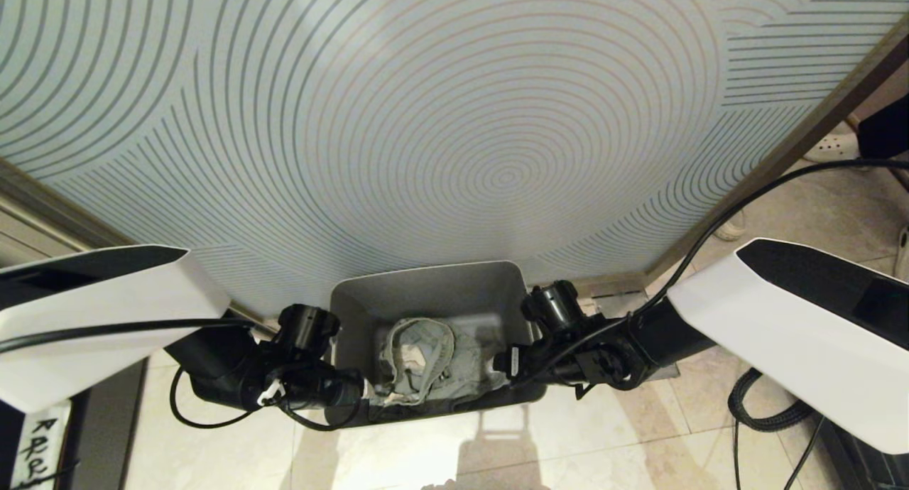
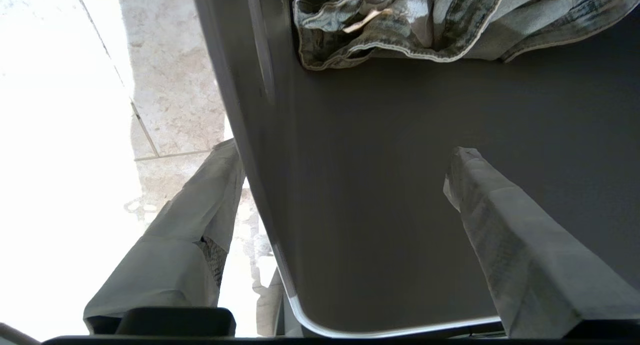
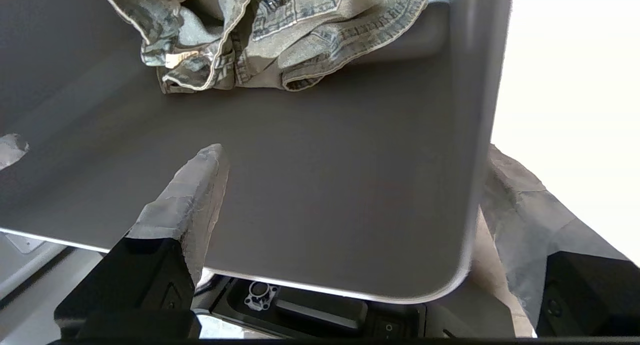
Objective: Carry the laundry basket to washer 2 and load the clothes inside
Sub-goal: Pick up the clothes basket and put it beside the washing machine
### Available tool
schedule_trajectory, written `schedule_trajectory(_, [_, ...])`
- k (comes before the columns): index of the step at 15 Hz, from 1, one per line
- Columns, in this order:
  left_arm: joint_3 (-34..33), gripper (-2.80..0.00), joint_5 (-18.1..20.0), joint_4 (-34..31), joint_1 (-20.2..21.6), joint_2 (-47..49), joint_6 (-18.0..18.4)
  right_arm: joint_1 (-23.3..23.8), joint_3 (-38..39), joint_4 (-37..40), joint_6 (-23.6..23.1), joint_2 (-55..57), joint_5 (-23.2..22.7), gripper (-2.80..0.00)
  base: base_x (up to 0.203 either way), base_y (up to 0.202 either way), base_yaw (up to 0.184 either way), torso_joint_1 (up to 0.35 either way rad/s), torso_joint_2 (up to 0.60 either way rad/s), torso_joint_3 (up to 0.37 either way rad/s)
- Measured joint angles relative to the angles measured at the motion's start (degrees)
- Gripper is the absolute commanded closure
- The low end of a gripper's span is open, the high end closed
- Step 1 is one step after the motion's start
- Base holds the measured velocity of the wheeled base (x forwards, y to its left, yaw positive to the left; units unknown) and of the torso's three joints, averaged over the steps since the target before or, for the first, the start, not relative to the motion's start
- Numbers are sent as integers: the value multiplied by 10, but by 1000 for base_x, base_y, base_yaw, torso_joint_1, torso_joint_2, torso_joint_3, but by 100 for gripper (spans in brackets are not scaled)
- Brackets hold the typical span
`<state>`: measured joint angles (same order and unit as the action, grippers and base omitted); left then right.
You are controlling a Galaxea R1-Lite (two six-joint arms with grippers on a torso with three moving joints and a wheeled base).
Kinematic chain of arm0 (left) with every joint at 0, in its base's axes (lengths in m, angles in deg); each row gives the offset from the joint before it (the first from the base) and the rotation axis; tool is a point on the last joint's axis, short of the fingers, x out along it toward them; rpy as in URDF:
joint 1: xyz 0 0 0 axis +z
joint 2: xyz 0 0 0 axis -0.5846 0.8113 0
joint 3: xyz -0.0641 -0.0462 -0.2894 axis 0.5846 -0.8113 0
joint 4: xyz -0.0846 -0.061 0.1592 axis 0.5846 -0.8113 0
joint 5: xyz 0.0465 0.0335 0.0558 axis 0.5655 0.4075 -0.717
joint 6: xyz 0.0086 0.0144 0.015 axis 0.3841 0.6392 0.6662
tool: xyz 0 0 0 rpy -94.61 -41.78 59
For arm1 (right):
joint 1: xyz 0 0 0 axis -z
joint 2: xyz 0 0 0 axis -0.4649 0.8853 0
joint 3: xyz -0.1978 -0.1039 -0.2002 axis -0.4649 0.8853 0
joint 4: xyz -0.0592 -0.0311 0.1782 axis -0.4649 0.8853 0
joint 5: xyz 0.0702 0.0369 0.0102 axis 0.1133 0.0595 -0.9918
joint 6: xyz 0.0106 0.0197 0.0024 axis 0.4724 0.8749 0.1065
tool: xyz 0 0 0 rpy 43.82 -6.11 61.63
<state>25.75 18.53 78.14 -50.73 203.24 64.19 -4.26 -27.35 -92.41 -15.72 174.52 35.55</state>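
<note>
One laundry basket (image 1: pixel 426 291) is flanked by two grippers, left gripper (image 1: pixel 355 390) and right gripper (image 1: pixel 505 362), each spread wide astride a short wall. One bundle of clothes (image 1: pixel 419 358), seemingly denim, lies inside.

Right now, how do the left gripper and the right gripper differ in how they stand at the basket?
The left gripper straddles the laundry basket's left wall; the right gripper straddles its right wall. Both stand open, one finger inside the basket, one outside, short of the clothes.
</note>
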Motion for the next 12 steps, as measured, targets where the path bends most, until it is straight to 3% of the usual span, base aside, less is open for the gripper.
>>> schedule_trajectory(4, [-1,-280,-26,1,-4,5,0,-6,15,-2,0,1,31,-280,0,0,0,0,0,0])
schedule_trajectory(12, [3,-280,-27,0,-4,5,1,-11,55,-4,0,12,92,-280,0,0,0,0,0,0])
